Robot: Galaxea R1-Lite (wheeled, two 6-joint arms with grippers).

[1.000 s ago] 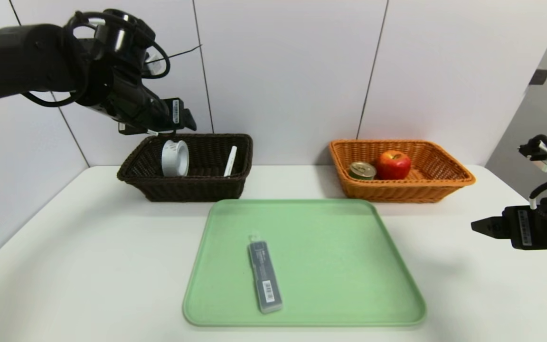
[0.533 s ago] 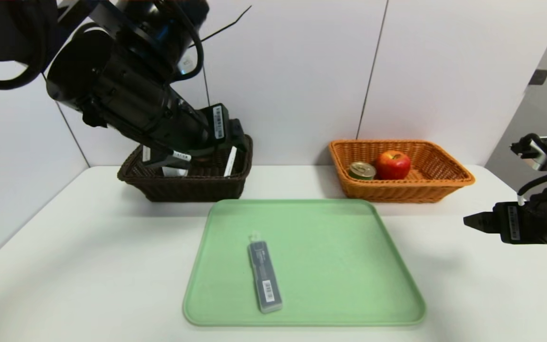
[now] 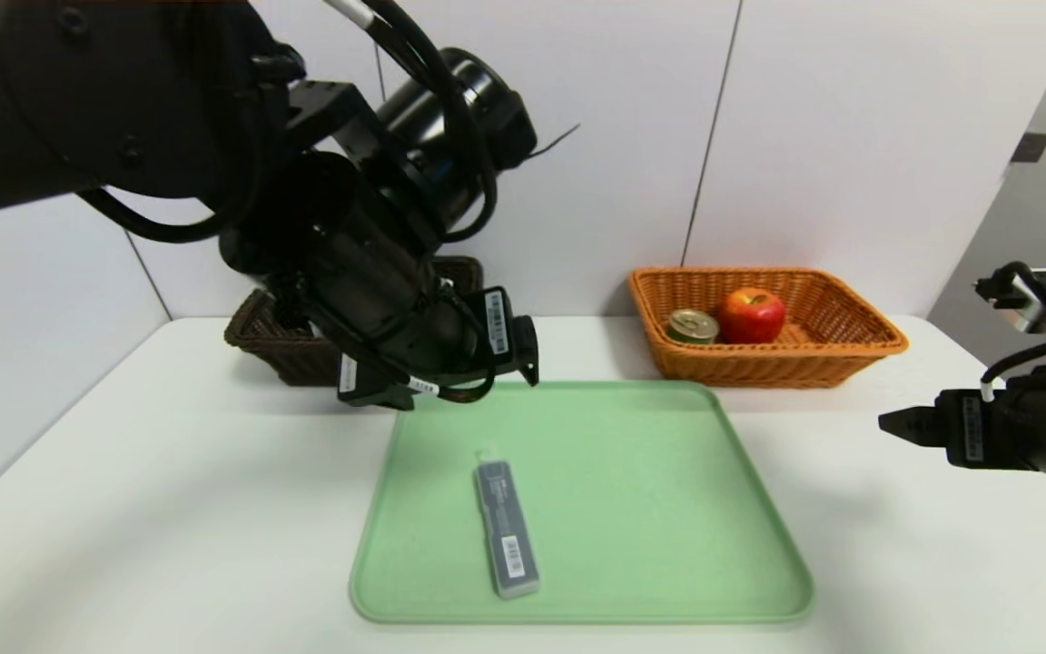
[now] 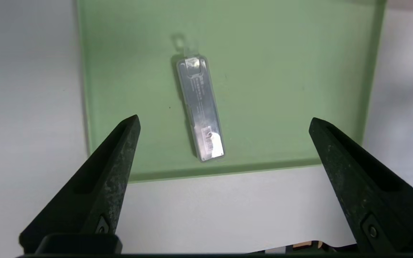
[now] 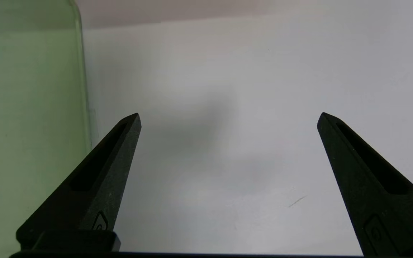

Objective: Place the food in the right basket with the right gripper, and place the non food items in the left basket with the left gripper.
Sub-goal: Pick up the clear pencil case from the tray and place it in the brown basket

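Since only the grey case (image 3: 507, 530) remains on the green tray (image 3: 650, 509), remaining work: one item, likely for the dark basket (image 3: 255, 334); left gripper (image 4: 224, 116), above the tray's far-left part, fingers spread wide and holding nothing, presumably to straddle the case's narrow width; right gripper (image 5: 231, 113), parked over the white surface (image 3: 160, 509) beside the tray, fingers apart, unladen; apple (image 3: 753, 316) and tin (image 3: 693, 326), side by side in the orange basket (image 3: 782, 371), grouped as food
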